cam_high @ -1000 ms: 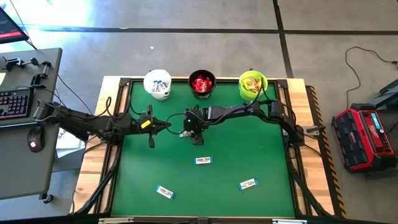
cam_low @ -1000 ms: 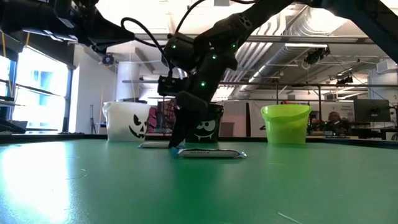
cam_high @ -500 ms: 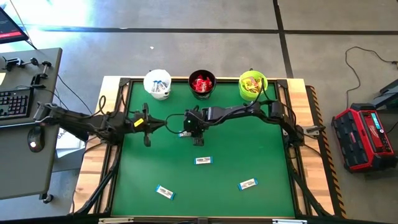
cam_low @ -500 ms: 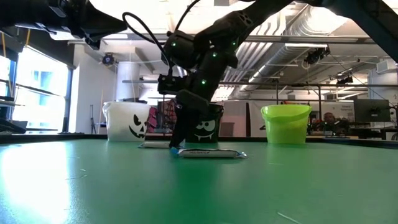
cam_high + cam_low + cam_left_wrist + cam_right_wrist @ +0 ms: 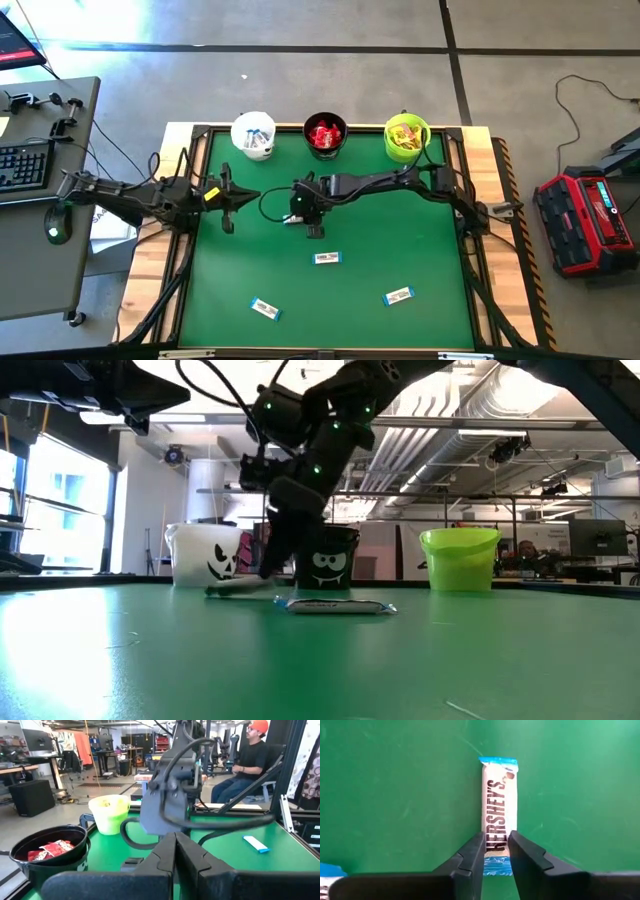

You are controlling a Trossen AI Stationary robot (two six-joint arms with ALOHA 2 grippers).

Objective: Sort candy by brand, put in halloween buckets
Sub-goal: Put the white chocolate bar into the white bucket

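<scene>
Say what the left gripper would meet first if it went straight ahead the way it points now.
Probably the right arm's wrist: it fills the left wrist view straight ahead of the left gripper, whose fingers are shut. How far off it is stays unclear.

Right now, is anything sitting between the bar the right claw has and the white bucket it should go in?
Nothing visible. The right claw is shut on a white-and-blue bar, and bare green table lies between it and the white bucket. The left claw hangs off to the side, not in that line.
</scene>
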